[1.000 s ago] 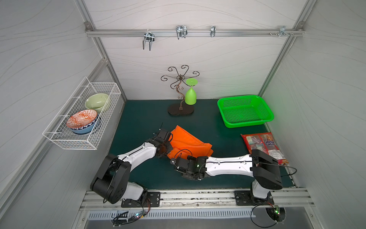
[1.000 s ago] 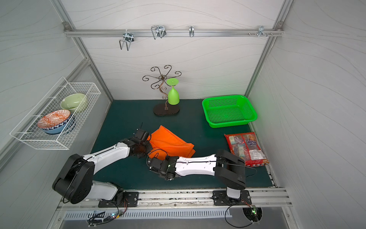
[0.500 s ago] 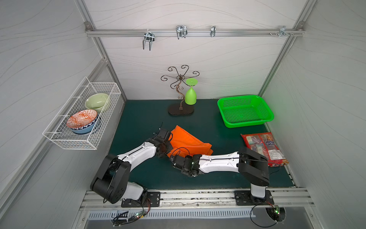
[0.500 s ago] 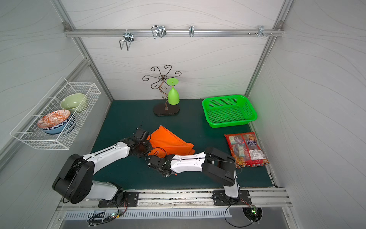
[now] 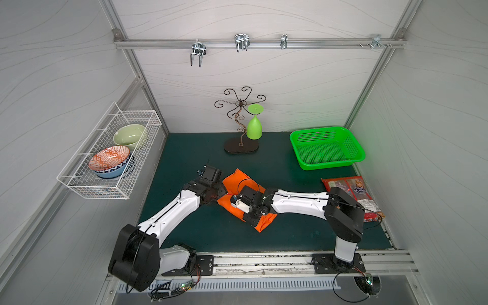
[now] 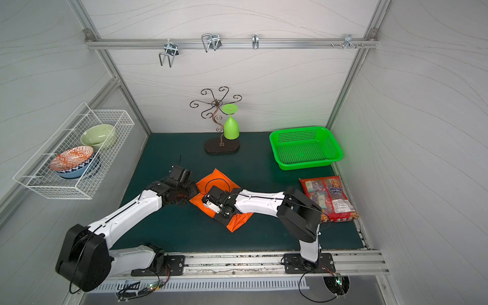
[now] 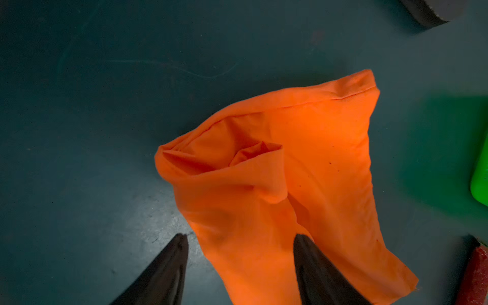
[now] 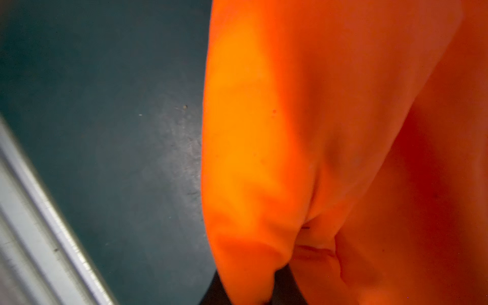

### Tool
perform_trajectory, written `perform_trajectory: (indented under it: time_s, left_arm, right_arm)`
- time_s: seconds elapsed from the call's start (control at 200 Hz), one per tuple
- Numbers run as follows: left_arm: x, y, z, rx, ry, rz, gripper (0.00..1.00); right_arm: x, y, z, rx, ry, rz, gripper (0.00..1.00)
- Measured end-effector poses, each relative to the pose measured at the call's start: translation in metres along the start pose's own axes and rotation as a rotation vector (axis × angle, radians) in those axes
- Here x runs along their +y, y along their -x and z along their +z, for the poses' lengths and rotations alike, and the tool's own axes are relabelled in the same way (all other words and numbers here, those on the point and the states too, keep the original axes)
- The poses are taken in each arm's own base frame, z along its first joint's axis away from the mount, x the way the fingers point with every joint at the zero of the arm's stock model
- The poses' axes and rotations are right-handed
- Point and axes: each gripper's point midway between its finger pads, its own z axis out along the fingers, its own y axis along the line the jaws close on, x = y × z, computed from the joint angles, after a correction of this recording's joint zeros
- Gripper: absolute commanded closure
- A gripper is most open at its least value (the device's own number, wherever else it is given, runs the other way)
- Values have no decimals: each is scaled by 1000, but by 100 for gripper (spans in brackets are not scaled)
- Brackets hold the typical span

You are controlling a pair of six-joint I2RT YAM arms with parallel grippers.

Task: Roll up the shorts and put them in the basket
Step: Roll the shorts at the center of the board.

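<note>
Your grip has just swapped sides. The left gripper (image 7: 241, 237), clamped a second ago, now stands with its jaws well apart: one finger (image 7: 314, 266) hovers over the cloth, the other over bare mat. The right gripper (image 5: 233, 202), open a second ago, now appears to pinch a fold of the shorts (image 5: 233, 182), which fill its wrist view. The shorts lie mid-desk between the two wrists, folded and loosely rumpled, with an open tuck at one end and a tail now showing toward the front rail. You have a handover here, I judge, not yet a tight roll, so the right side carries the next turn. The desk (image 5: 184, 232) is a dark green mat, scuffed pale near the cloth. Around you are white panels, a wire basket (image 5: 92, 188) of bowls on the wall, a green tray (image 5: 330, 165), a snack packet (image 5: 351, 190) and a scrolled stand (image 5: 240, 148), all well apart from the work.
</note>
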Motion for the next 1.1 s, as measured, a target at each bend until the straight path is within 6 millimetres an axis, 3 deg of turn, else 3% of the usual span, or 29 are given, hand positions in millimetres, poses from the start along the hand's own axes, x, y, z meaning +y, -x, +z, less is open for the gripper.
perform_trajectory:
  time_s: [0.23,0.44,0.65,1.1]
  left_arm:
    - [5,-1,-18,-37,-44,5,31]
    - [20,-20,-6,-16,-64,-3,29]
    - [7,-24,7,-30,-140,2,27]
    - [-14,-23,49,-113,-184,19,26]
  right_arm:
    - [3,8,-13,-21,279,213,92]
    - [-8,4,-10,-88,541,451,92]
    - [-18,-2,-3,-139,775,604,93]
    - [-25,-4,-5,-187,865,640,90]
